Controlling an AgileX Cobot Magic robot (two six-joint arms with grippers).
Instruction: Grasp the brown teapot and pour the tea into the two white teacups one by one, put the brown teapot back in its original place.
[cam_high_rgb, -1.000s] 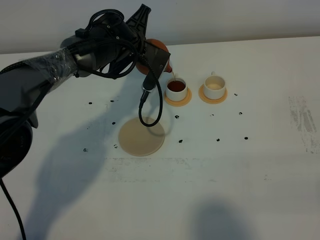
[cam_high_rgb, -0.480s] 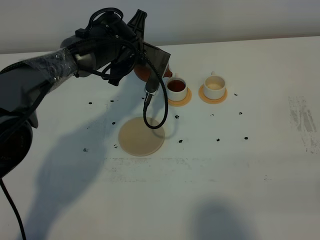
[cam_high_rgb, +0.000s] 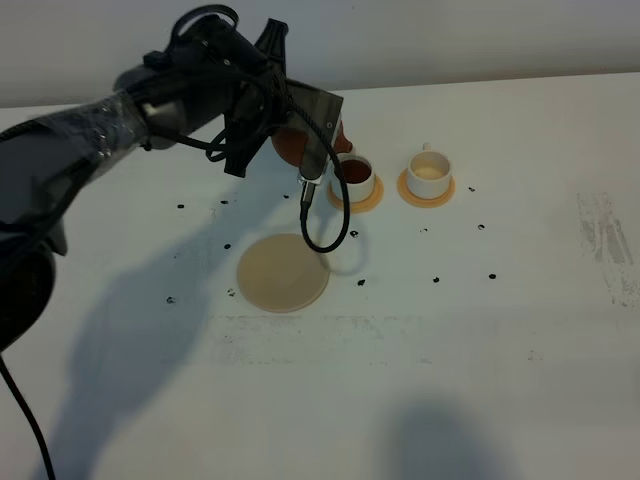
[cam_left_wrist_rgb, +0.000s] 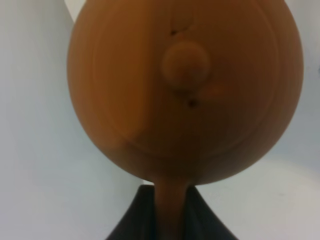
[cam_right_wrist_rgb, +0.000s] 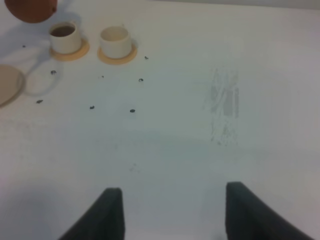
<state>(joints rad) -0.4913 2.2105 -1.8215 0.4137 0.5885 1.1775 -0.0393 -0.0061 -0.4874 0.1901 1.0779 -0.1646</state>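
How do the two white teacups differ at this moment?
The nearer teacup holds dark tea; the farther teacup shows only a pale inside. The nearer teacup sits close beside the brown teapot; the farther teacup stands well clear of it. Both are small, white, upright, each on an orange-tan coaster.

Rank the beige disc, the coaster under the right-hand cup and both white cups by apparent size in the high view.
1. Flat round pale beige disc: clearly largest.
2. Orange-tan round coaster under the right-hand small white cylindrical cup: slightly wider than it.
3. That cup and the white cup holding tea: alike, so unranked.
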